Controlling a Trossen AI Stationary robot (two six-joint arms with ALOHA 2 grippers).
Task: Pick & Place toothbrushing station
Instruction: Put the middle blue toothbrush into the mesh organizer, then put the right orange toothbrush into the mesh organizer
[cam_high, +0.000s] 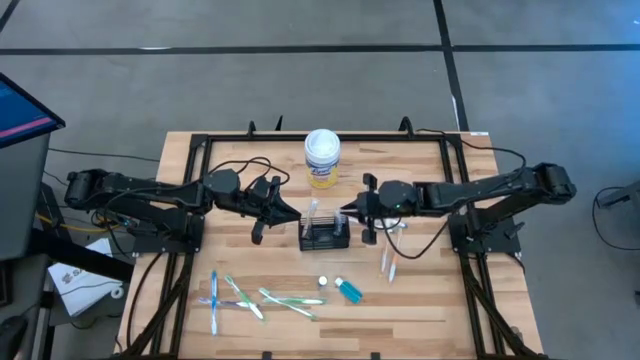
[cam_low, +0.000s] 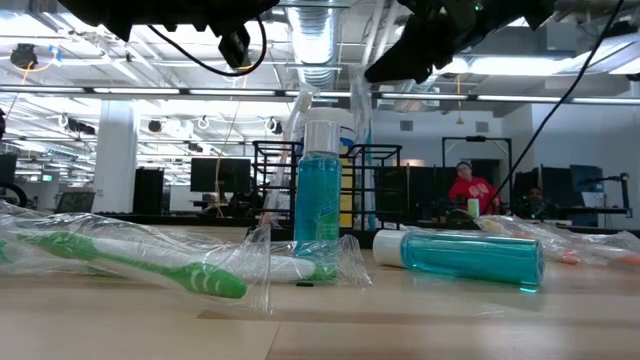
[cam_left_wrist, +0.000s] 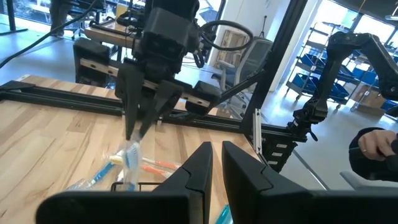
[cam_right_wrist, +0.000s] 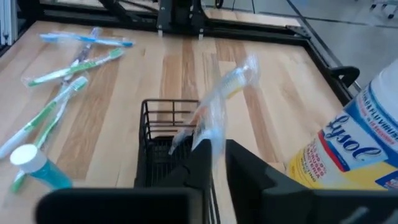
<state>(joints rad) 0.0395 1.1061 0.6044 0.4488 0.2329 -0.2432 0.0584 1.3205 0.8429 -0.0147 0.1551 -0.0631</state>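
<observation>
The toothbrushing station, a small black wire-mesh caddy, stands at the table's middle. A toothbrush in a clear wrapper slants up out of it. My right gripper reaches over the caddy from the table's right, slanting down, and is shut on that wrapper. My left gripper hangs level just left of the caddy. Its fingers stand close together with nothing between them. My right gripper pinches the wrapped toothbrush between its two fingers, on the clear wrapper just above the caddy. The fingers come slanting down from the table's right. The toothbrush sticks out past the fingertips, tilted, its lower end inside the caddy.
A white-lidded yellow-labelled canister stands just behind the caddy. Several wrapped toothbrushes lie near the front left, and three more lie right of the caddy. Two small blue bottles sit near the front. People show beyond the table.
</observation>
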